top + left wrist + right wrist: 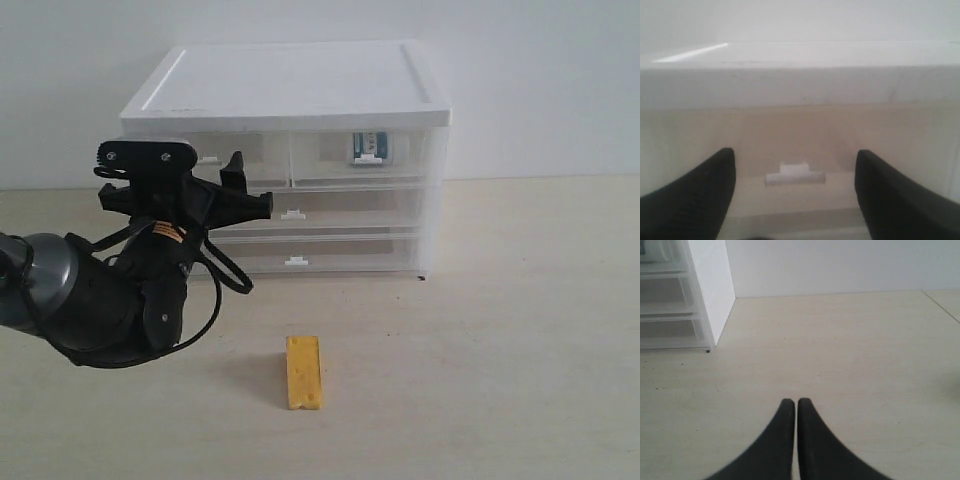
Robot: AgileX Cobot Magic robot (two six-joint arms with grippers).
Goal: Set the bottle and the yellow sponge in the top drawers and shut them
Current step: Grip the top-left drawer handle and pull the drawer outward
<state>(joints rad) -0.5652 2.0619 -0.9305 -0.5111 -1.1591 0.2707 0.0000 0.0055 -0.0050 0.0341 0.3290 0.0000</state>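
Translucent plastic fronts the cabinet (290,85); its top left drawer (265,150) looks shut, with the white tab handle (795,175) straight ahead of the left hand (795,161), whose fingers stand apart and empty on either side of it; this is the nearer hand, so pulling that drawer seems the step in hand; the right hand (791,404) hangs off the cabinet's right side over the table (865,350), fingers pressed together on nothing; the bottle (368,148), white with a blue-teal label, rests inside the cabinet's top right drawer (325,155); the yellow sponge (304,372), a small porous block, lies on the table in front of the cabinet, long axis pointing toward its face.
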